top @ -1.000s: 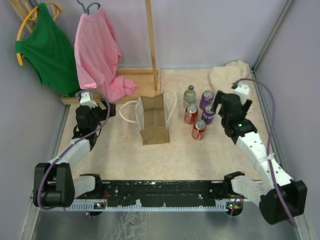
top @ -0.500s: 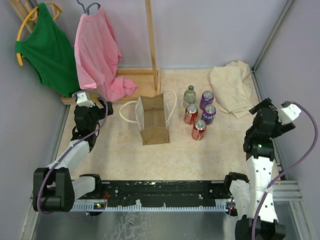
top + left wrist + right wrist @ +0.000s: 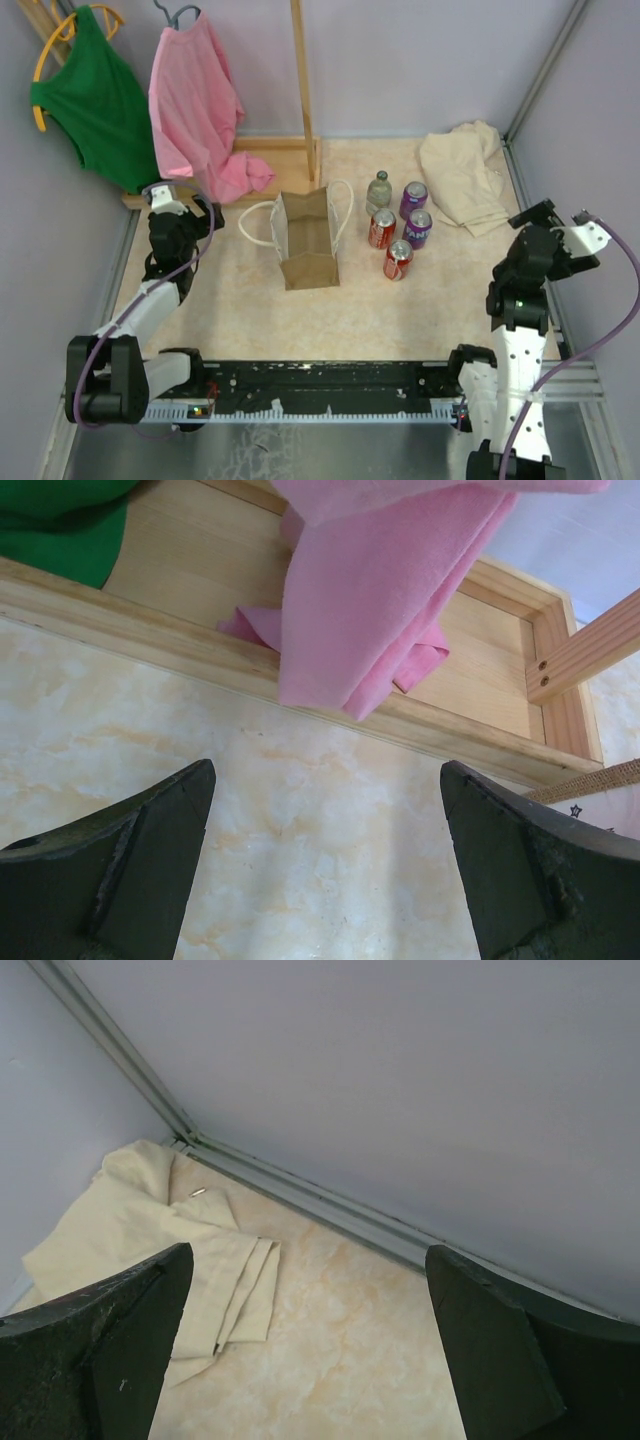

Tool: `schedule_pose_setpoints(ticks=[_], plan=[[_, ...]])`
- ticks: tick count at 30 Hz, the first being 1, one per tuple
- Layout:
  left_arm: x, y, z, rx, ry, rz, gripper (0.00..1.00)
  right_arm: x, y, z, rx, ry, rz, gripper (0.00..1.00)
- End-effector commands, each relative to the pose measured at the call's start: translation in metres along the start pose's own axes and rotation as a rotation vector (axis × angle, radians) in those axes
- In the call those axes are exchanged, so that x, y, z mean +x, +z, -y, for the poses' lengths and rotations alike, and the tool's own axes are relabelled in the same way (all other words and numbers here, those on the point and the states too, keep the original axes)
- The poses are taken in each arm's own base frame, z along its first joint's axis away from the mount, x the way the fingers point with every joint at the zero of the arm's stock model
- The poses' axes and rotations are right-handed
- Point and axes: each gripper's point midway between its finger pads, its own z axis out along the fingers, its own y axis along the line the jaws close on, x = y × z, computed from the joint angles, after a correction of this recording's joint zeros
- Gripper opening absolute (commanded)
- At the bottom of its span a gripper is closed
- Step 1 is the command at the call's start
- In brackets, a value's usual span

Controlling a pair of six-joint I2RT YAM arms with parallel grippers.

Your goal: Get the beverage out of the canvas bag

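Sitting mid-surface point(image 3: 250, 300), the bag point(image 3: 308, 240) has its white handles point(image 3: 344, 205) looped out to either side, and what's inside can't be told. Just right of it, two red cans point(image 3: 382, 228), two purple cans point(image 3: 413, 199) and a bottle point(image 3: 378, 190) stand in a tight cluster, none touching the bag. The left pincer point(image 3: 325, 768) hangs wide open and empty left of the bag, by the rack base point(image 3: 300, 685) under the pink shirt point(image 3: 380, 600); the right pincer point(image 3: 307, 1251), also open and empty, is at the right edge, well apart from the cans, facing the corner near the cloth point(image 3: 170, 1250).
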Motion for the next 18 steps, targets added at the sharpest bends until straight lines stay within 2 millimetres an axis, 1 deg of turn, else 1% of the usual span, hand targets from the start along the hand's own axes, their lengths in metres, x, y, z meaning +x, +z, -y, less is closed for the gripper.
schedule_pose_setpoints(ticks=[1, 18], plan=[[-0.0068, -0.0033, 0.0001, -0.007, -0.009, 0.032, 1.00, -0.0198, 0.0004, -0.0015, 0.010, 0.042, 0.057, 0.99], [-0.0050, -0.0018, 0.0018, 0.002, -0.008, 0.024, 1.00, -0.0133, 0.0033, -0.0049, 0.001, 0.021, 0.031, 0.99]])
